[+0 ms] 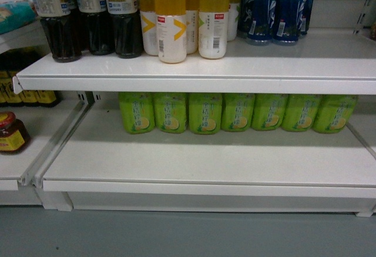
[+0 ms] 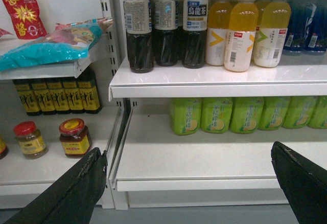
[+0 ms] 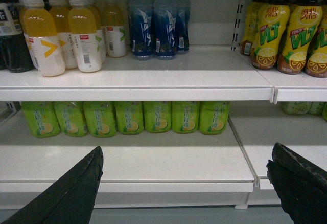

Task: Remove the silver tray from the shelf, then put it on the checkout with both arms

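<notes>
Shelves faced the robot; no silver tray showed.
Left jaws (image 2: pixel 189 183) and right jaws (image 3: pixel 186 183) hung spread; locating it should precede any reach toward the white metal shelf (image 1: pixel 194 75).

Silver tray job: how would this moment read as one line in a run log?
silver tray: not in view | left pincer: open, empty | right pincer: open, empty | facing: lower shelf, green pouches at back
</notes>
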